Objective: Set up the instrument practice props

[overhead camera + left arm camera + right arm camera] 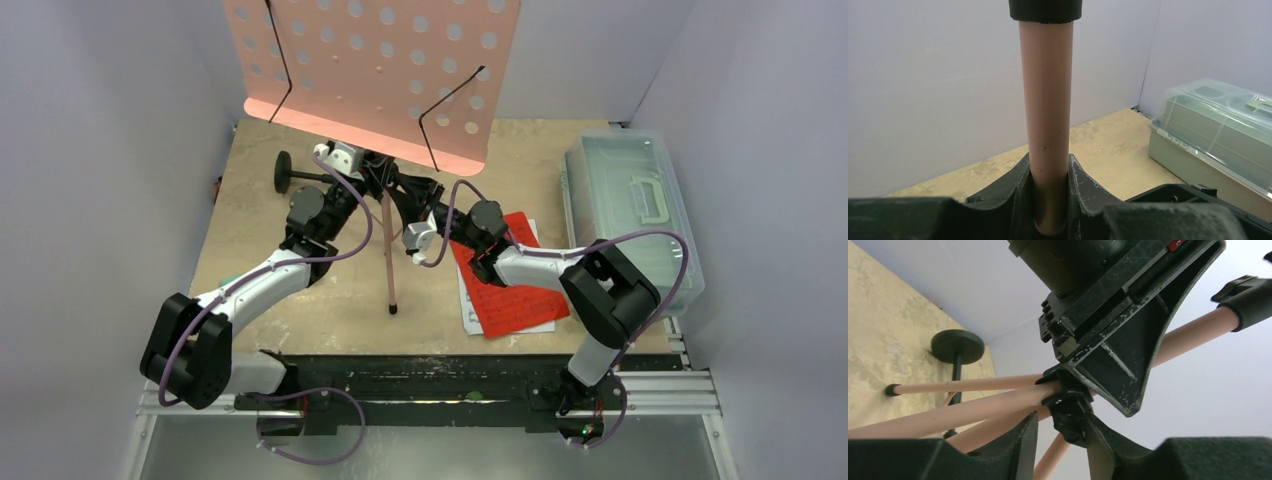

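At the middle of the surface (330,310), the pink music stand (370,60) stands on its tripod, its perforated desk tilted up against the back wall. Both arms reach in to its lower shaft. The left end effector (1049,210) is clamped on the pink pole (1045,100), which rises upright between its fingers (1020,187) to a black collar (1045,10) at the top of the left wrist view. The right end effector (1062,424) comes in from the other side, lower down, with its jaws either side of the black hub (1068,407) where the legs (963,386) meet. I cannot tell whether they actually press on the hub or only straddle it. One leg (388,260) runs toward the near edge and ends in a black tip on the surface.

The small black stand (285,172) lies on its side just left of the tripod, its round base facing left. The red and white pages (510,295) lie flat under the right forearm, near the front right. A clear box (640,200) with its lid on sits along the right edge, apart from the stand.
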`<state>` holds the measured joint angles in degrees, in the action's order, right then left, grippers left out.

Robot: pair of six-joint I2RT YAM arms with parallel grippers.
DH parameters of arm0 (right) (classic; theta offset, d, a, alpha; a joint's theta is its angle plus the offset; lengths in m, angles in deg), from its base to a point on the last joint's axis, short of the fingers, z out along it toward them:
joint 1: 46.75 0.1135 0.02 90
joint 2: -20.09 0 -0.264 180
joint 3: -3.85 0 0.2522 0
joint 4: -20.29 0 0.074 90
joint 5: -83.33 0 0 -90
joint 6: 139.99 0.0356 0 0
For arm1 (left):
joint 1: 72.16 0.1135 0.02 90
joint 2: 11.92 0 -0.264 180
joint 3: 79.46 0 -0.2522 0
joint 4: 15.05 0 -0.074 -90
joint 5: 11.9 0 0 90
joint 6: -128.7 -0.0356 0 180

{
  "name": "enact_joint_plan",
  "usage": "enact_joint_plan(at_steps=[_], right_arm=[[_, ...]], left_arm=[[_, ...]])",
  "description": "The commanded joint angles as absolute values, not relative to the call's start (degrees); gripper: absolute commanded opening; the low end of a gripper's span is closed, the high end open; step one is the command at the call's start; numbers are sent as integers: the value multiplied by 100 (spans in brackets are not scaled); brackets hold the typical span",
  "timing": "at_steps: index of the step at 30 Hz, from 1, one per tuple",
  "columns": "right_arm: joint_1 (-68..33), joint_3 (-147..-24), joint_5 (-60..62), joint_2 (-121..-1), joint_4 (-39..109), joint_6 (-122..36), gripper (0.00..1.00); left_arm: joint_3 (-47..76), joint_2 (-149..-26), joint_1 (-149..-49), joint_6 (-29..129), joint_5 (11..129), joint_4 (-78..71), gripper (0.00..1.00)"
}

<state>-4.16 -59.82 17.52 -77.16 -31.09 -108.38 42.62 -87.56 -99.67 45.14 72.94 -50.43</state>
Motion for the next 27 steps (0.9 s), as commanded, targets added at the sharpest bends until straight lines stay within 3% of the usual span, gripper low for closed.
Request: enact_joint_plan(at_steps=[1,7,16,21,27], right_arm=[[-430,-6193,1503,-7770,-3398,-10794,39],[-480,-6092,1283,-7823,-3659,-10107,9],[-577,-5653,1076,-8018,-5063,-7470,15],[-700,-5342,906,-8081,-5947,-5158,1],[-727,-5314,688,-8156,-6185,-2857,0]], left_arm=[[4077,-8617,-10004,4666,7101,-4827,0],[4077,-8636,-10002,4669,7108,-4831,0],[4080,-8623,-9994,4661,7099,-4829,0],[4076,-8649,-9993,4652,7113,-4819,0],[4072,-8700,-9994,4709,7081,-4831,0]])
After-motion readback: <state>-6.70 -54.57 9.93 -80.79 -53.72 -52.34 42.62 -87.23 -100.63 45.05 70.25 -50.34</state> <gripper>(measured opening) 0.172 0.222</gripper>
